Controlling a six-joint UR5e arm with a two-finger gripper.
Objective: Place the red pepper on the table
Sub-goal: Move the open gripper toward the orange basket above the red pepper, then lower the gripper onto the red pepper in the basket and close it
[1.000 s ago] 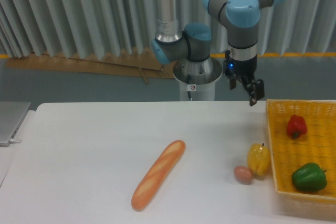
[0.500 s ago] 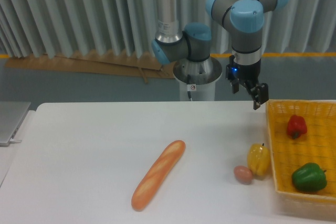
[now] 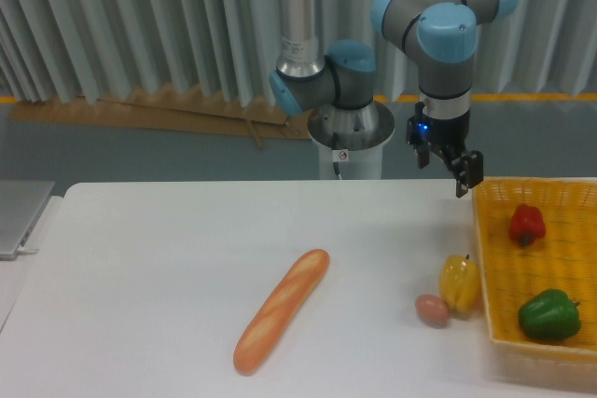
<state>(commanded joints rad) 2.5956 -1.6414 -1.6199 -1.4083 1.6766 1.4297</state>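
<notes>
1. At the far left of the frame I see a grey slab [image 3: 20, 216] lying beside the counter's [image 3: 168, 258] rounded left edge; the white surface to its right is bare.
2. At lower centre a baguette [image 3: 280, 322] lies diagonally, with open room on both sides.
3. Toward the lower right, a brown egg [image 3: 432, 309] touches a yellow pepper [image 3: 460, 282], both just beside the basket's [image 3: 485, 258] left wall.
4. At upper right the arm points down, and the pincer [image 3: 461, 167] hangs empty above the basket's back-left corner; I cannot tell its spread.
5. The red pepper [image 3: 527, 224] sits inside the basket toward the back; a green pepper [image 3: 548, 314] lies nearer the front.
</notes>
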